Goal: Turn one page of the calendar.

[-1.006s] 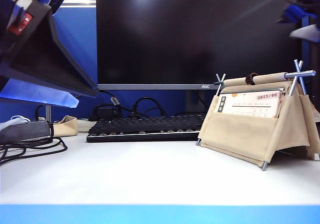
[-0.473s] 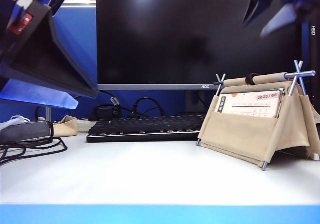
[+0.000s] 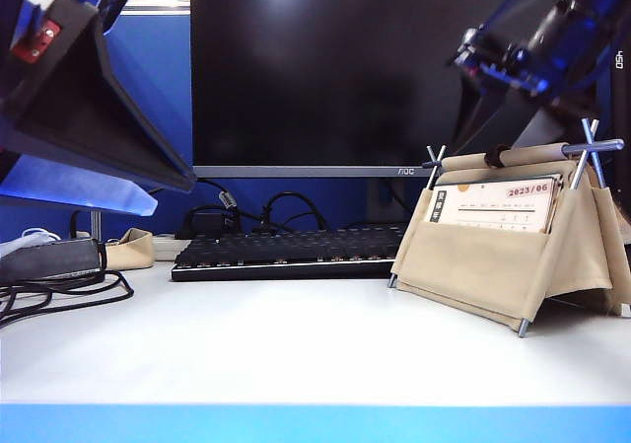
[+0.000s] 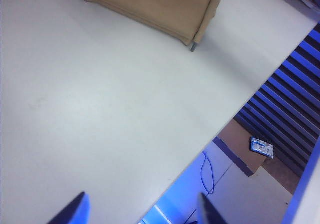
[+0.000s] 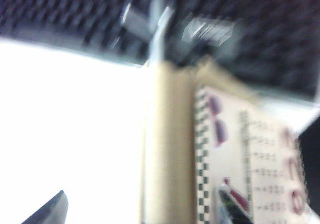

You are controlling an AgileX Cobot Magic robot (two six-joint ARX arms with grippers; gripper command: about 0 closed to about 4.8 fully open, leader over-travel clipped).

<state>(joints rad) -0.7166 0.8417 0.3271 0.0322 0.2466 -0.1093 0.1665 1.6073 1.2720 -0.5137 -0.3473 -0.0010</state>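
Observation:
The calendar (image 3: pixel 513 236) is a beige fabric stand on silver rods at the table's right, and its front sheet reads "2023/06". My right arm (image 3: pixel 542 38) hangs just above and behind it. In the right wrist view, the page (image 5: pixel 250 169), white with a checkered edge and red print too blurred to read, lies against the stand's beige wall (image 5: pixel 167 149). My right gripper (image 5: pixel 141 209) is open and astride that wall, one fingertip (image 5: pixel 232 206) over the sheet, gripping nothing. My left gripper (image 4: pixel 141 214) is open and empty, low over the table's front edge, far from the calendar (image 4: pixel 155 4).
A black monitor (image 3: pixel 375 68) and a black keyboard (image 3: pixel 286 251) stand behind the calendar. Cables and a dark box (image 3: pixel 49 260) lie at the far left under my left arm (image 3: pixel 79 98). The white tabletop (image 3: pixel 246 344) ends at a blue front edge.
My right arm has swung down from the top right corner to just above the calendar. The left arm is still.

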